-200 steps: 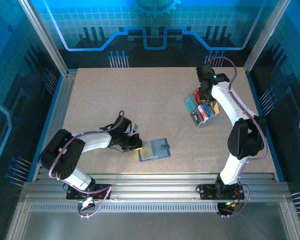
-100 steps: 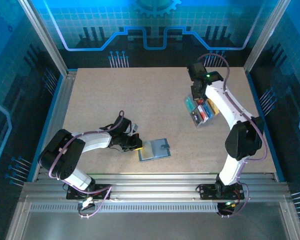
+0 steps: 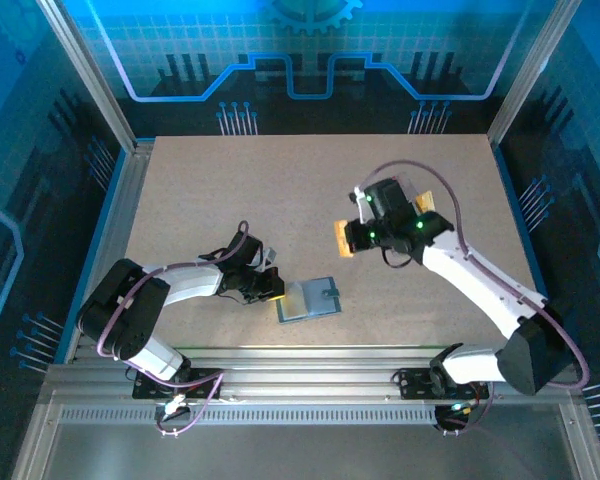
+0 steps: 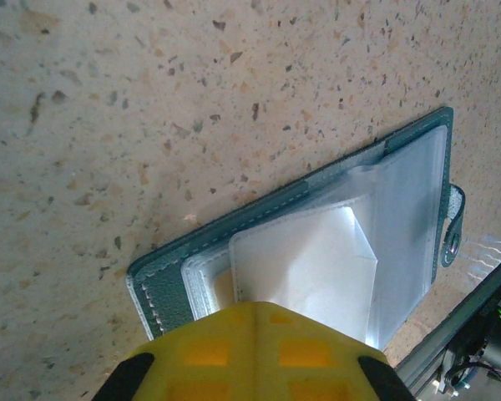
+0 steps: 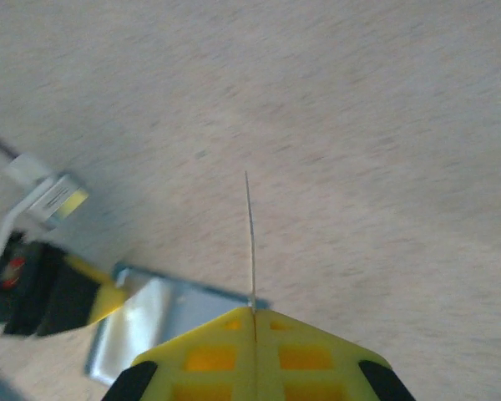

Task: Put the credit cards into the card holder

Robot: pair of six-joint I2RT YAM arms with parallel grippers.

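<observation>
Over the speckled worktop, your right arm has swung away from the clear tray toward the far right edge, where it stooped a second ago. It now reaches in toward the middle, and it carries something. The pick looks done and the carry is under way, so the hard part, the insertion, is likely all that is left for this card.

Your left arm has not shifted in that second. It lies low along the near edge, left of centre, with the left fingers clenched at the card holder's left edge. You cannot tell from these views whether they pinch a plastic leaf or only press on it.

The card holder lies open and flat close to the near edge, about midway along it. It has a slate-teal stitched cover, with pale clear sleeves fanned on top. One sleeve stands slightly raised, as if its mouth were being held ready.

The orange card hangs above the worktop, beyond the holder and to its right, well apart from it. The right fingers are closed tight on its right edge. In the blurred wrist view the card shows as a thin upright line, so you will probably have to tip it toward the sleeve before it can slide in.

The small snap tab sticks out from the holder's right side, unfastened.
</observation>
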